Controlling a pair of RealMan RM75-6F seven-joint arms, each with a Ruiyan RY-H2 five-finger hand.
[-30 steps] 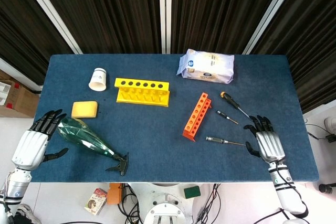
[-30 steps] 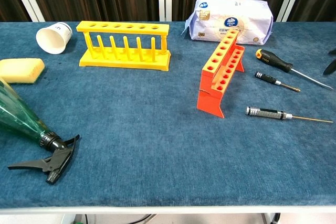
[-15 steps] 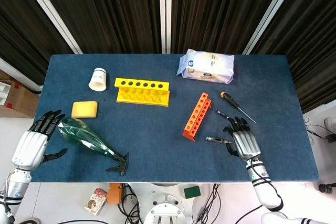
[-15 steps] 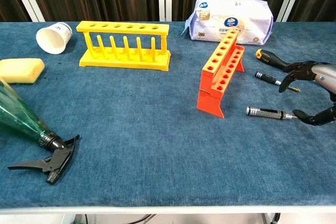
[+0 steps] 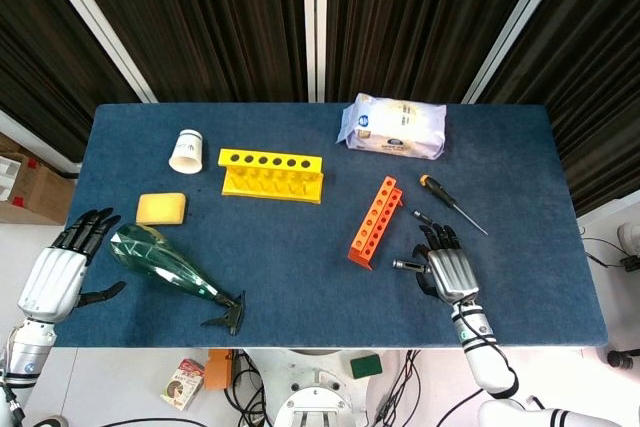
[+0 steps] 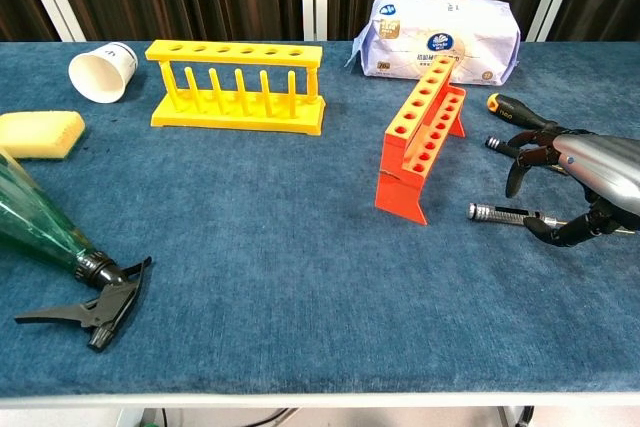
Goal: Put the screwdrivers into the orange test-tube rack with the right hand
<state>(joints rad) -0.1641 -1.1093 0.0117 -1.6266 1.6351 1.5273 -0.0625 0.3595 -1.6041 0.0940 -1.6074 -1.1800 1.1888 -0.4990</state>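
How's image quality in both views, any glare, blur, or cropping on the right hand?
Head view: even lighting, sharp, the right hand fully in frame over the silver-handled screwdriver; mild glare on the tissue pack. Chest view: also sharp, soft shadows under the orange test-tube rack, but the right hand is cut off at the right edge.

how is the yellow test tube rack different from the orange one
The yellow test-tube rack has one row of holes in a top bar standing on open posts; the orange test-tube rack has two stepped rows of holes in solid panels. The yellow rack lies crosswise near the white paper cup; the orange rack runs front to back, beside the screwdrivers. Both are plastic, upright and hold nothing.
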